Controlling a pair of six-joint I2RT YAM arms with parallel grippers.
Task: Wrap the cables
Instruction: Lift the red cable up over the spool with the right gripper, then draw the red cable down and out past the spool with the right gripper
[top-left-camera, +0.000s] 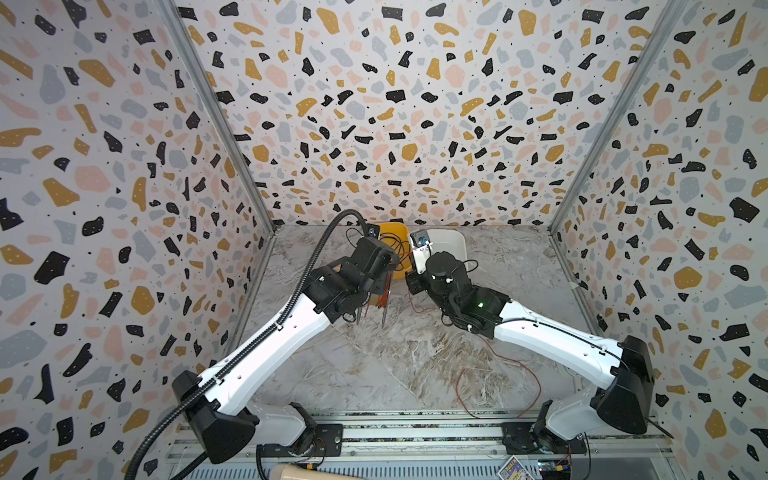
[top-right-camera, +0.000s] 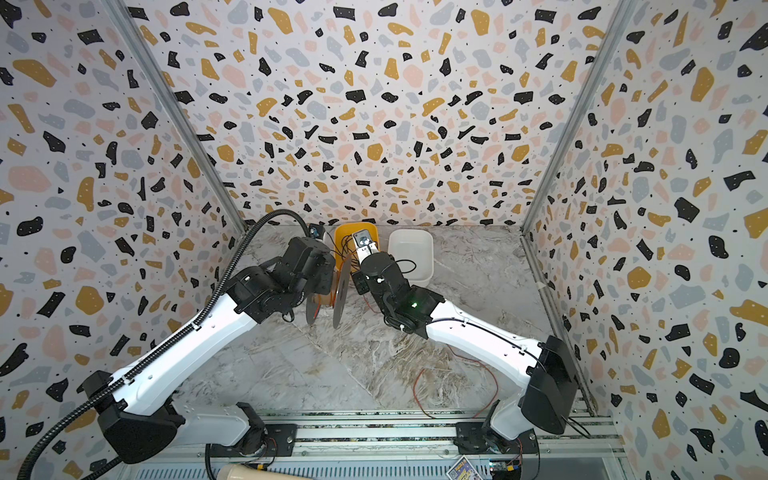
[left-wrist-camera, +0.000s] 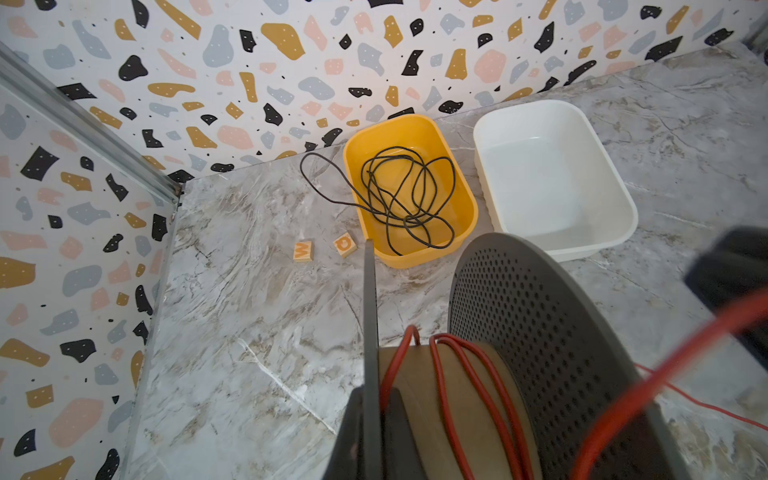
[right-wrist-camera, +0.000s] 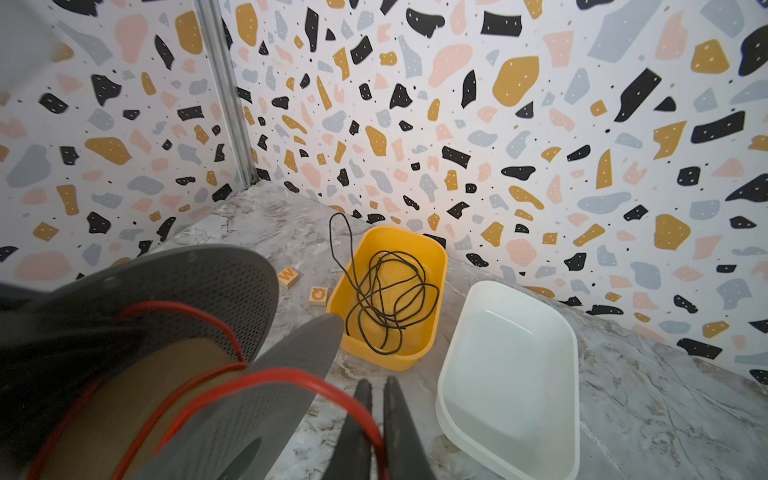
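Observation:
The cables are one thin red-orange wire (left-wrist-camera: 478, 386). A few turns of it lie around the cardboard core of a grey spool (left-wrist-camera: 540, 332) with perforated flanges. My left gripper (left-wrist-camera: 371, 395) is shut on the edge of one flange and holds the spool off the table. From the core the wire arcs over to my right gripper (right-wrist-camera: 376, 386), which is just opening, the wire still between the fingers. In both top views the rest of the wire (top-left-camera: 498, 365) (top-right-camera: 457, 374) trails in a loose loop over the table under the right arm.
A yellow tub (left-wrist-camera: 415, 129) at the back wall holds a tangled black wire (left-wrist-camera: 399, 195), with one loop hanging over its rim. A white tub (left-wrist-camera: 623, 195) stands beside it. Two small wooden letter tiles (left-wrist-camera: 302, 251) (left-wrist-camera: 345, 244) lie to the left of the yellow tub.

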